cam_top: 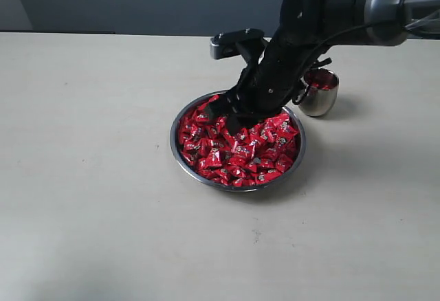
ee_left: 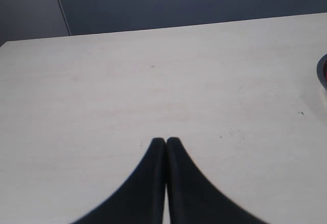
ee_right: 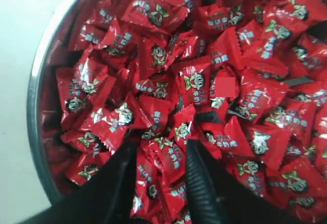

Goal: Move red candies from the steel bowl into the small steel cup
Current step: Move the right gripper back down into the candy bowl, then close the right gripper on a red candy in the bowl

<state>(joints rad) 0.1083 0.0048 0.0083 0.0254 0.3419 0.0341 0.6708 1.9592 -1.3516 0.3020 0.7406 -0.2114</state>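
The left gripper (ee_left: 165, 141) is seen pressed together above the pale table (ee_left: 153, 81). At centre, the steel bowl (cam_top: 176, 139) is heaped with the red candies (cam_top: 237, 153). The right gripper (ee_right: 161, 150) is above the pile, fingers held apart, nothing between them. Near the bowl's right side, the small steel cup (cam_top: 318, 102) is stood upright, red showing inside.
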